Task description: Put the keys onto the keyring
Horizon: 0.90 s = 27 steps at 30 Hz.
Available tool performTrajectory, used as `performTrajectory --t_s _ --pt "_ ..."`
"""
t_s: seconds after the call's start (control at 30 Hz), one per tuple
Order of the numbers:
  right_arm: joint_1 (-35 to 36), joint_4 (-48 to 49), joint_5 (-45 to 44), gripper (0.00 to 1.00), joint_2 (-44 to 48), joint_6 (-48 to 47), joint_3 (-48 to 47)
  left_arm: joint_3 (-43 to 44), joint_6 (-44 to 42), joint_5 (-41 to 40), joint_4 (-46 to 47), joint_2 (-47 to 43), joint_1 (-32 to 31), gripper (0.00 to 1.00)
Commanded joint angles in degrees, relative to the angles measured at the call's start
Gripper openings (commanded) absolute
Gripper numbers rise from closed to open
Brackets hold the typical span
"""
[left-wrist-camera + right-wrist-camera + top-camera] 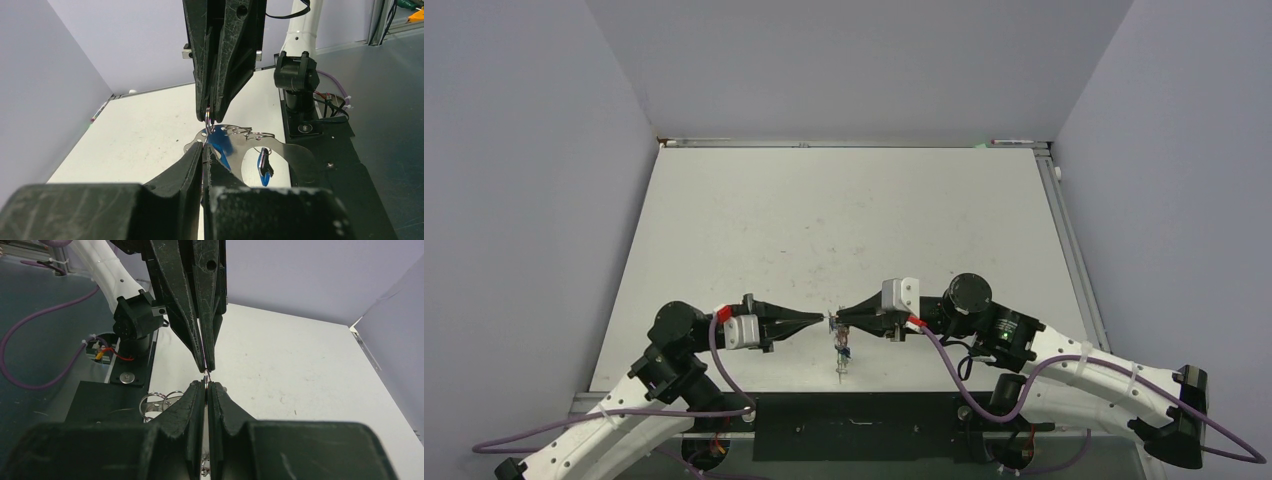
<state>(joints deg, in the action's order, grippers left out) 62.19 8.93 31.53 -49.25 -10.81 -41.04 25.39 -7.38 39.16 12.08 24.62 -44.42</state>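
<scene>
My left gripper [822, 320] and right gripper [840, 319] meet tip to tip above the table's near edge. Both are shut on the keyring [209, 124], a thin silvery wire that shows only as a short stretch between the two sets of tips; it also shows in the right wrist view [206, 373]. A bunch of keys [842, 352] hangs below the tips. In the left wrist view I see a blue tag [220, 145], a blue and black tag [263, 168] and a flat silvery metal piece [295, 156]. Small split rings [158, 401] show beside my right gripper [206, 385]. My left gripper [204, 148] points at the right gripper's tips.
The white table [844, 220] stretches away behind the grippers, with purple walls on three sides. A black base plate [854, 425] and the arm mounts lie at the near edge. The right arm's base [296, 80] and purple cables [30, 355] stand close by.
</scene>
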Motion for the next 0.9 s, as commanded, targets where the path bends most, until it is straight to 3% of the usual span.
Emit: performTrajectory --t_s 0.0,0.03,0.17,0.23,0.4,0.87 --pt "-0.4 4.4 0.6 0.05 1.4 0.9 -3.2 2.0 -0.5 -1.5 0.8 -0.9 0.4 0.00" --pt "-0.4 4.4 0.6 0.05 1.4 0.9 -3.2 1.8 -0.3 -1.6 1.1 -1.1 0.5 0.04" --pt "-0.4 4.5 0.6 0.05 1.4 0.7 -3.1 0.6 0.9 -1.1 3.5 -2.5 0.8 0.41" --pt "-0.5 4.5 0.6 0.05 1.5 0.7 -3.0 0.3 1.3 -1.0 4.2 -2.9 0.9 0.49" --pt "-0.5 5.7 0.8 0.05 1.6 0.8 -2.5 0.0 1.6 -0.2 4.2 -2.7 1.2 0.55" --pt "-0.5 20.3 -5.3 0.05 0.4 2.4 5.0 -1.5 0.3 -5.3 4.7 -2.4 3.1 0.56"
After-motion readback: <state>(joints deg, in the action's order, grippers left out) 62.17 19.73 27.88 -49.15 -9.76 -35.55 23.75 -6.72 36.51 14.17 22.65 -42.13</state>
